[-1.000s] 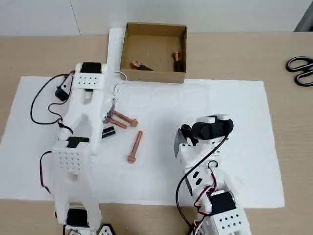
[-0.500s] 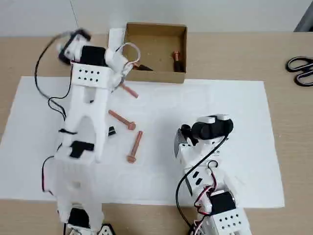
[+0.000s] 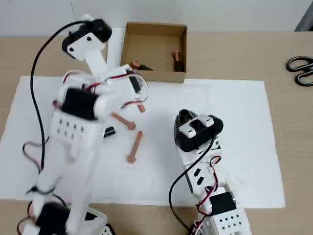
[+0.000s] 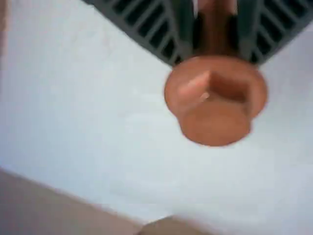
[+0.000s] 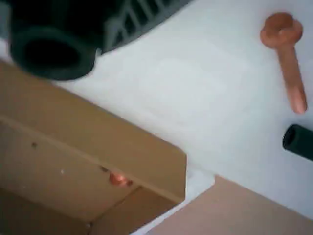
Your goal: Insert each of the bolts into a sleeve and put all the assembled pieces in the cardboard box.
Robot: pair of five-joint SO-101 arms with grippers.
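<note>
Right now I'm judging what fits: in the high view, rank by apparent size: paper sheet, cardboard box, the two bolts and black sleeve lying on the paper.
1. paper sheet
2. cardboard box
3. two bolts, alike
4. black sleeve

Wooden table under white sheet

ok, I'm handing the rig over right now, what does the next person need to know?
Left gripper: jaws shut on a bolt, over the paper near the cardboard box.
Right gripper: jaws appear shut on a black sleeve, off the paper.
Done: two assembled pieces lie in the box.
Loose on the paper: two bolts and one sleeve.
Left: join the held bolt and held sleeve and box them, then do the loose bolts. I see one loose sleeve for two bolts; another may be hidden under an arm.
</note>
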